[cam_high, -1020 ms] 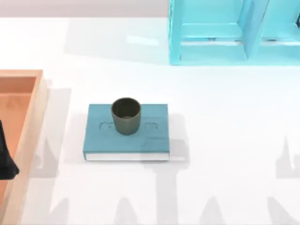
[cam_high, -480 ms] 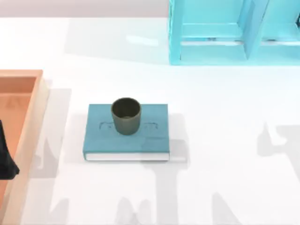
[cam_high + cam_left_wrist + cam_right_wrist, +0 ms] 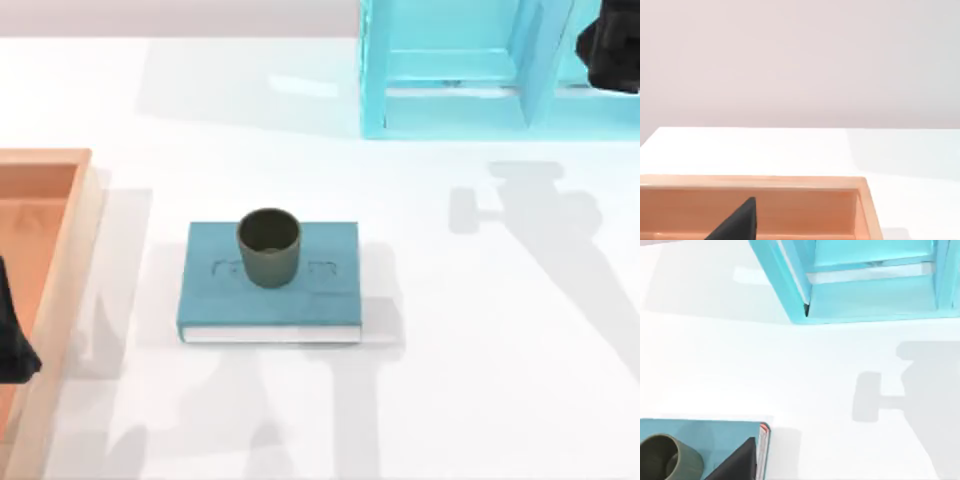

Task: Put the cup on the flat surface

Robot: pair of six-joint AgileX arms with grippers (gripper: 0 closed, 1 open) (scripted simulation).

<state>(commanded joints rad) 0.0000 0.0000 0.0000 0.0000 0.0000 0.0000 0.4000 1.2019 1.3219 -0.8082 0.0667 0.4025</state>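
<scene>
The small olive-brown cup [image 3: 268, 247] stands upright on the far half of a teal-blue book [image 3: 270, 295], left of the table's middle. The flat surface, the white tabletop [image 3: 480, 340], lies bare all around the book. My right gripper [image 3: 610, 48] shows as a dark shape at the top right corner, over the cyan shelf and far from the cup. The right wrist view takes in part of the cup [image 3: 667, 460] and the book [image 3: 720, 437] up close. My left gripper [image 3: 12, 345] stays at the left edge above the tray. Nothing is holding the cup.
An orange-brown wooden tray [image 3: 70, 230] runs along the left side, its rim [image 3: 755, 182] seen up close in the left wrist view. A cyan open shelf unit [image 3: 450, 80] stands at the back right. The right arm's shadow [image 3: 540, 215] falls on the tabletop right of the book.
My right arm has come into sight at the top right corner, and its shadow has slid up and leftward across the table. Cup, book and left arm have stayed put.
</scene>
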